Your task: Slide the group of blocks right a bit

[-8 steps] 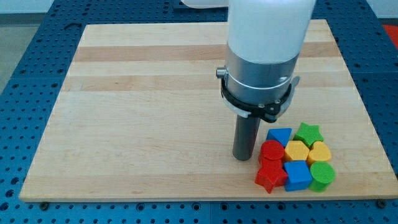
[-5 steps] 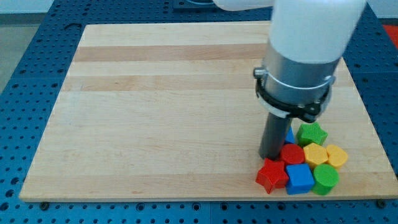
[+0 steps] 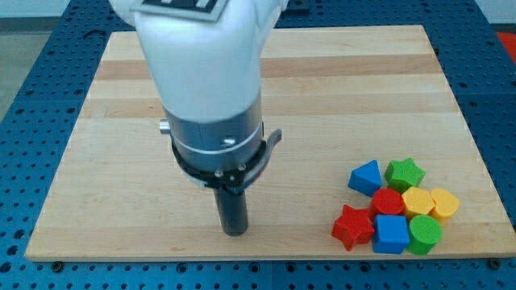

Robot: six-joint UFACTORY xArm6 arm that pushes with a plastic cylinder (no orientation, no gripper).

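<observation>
Starting at the view's left, the desk [image 3: 121, 161] is just bare pale wood, sitting on a blue pegboard [image 3: 24, 121] that shows all round it. Next comes our arm [image 3: 211, 97], a fat white and grey column hanging over the middle-left. There's no end effector as such, only the dark rod, so nothing to be wide, narrow or holding. Our tip [image 3: 235, 232] sits on the wood near the view's bottom edge, well apart from the blocks and to their left, with open wood between.

The group is bunched in the bottom right corner of the desk. Leftmost is the red star [image 3: 352, 227], touching the blue cube [image 3: 391, 234] beside it. Above those, the blue triangle [image 3: 365, 176] and a round red block [image 3: 388, 201]. Further right are the green star [image 3: 404, 172], a yellow block [image 3: 418, 200] and the green cylinder [image 3: 425, 234]. Last is another yellow block [image 3: 444, 204], looks heart-shaped, closest to the desk's right edge.
</observation>
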